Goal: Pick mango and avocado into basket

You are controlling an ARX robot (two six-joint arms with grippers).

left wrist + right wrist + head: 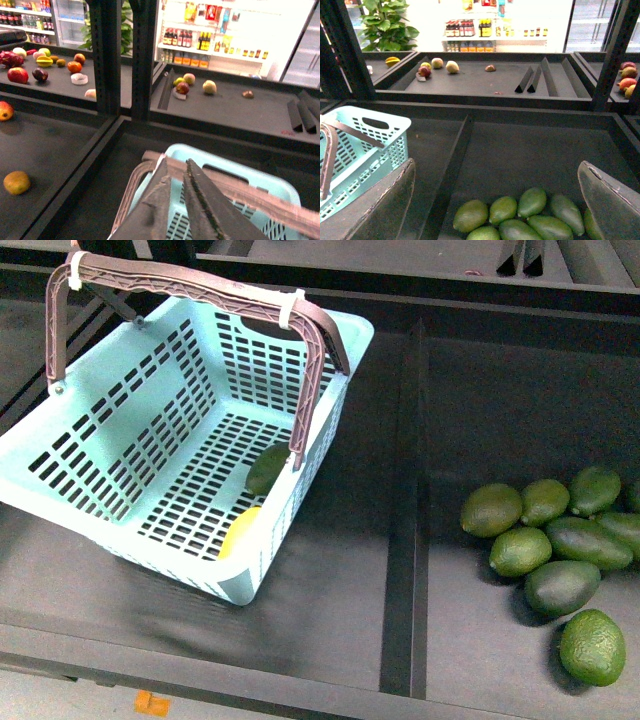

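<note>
The smooth all-yellow mango (241,530) lies on the slotted floor of the light teal plastic basket (100,390), against its near right wall, with the dark green egg-shaped avocado (268,468) just behind it by the same wall. Neither fruit is between any jaws. The left gripper (181,200) has its jaws nearly closed with only a thin gap, holding nothing, held back from the basket's brown swing handles (200,285) bound with white zip ties (289,306). The right gripper (497,200) has its jaws spread wide and empty, held back and facing a heap of loose green avocados (550,540) in the neighbouring dark shelf compartment (500,420), well apart from the basket.
</note>
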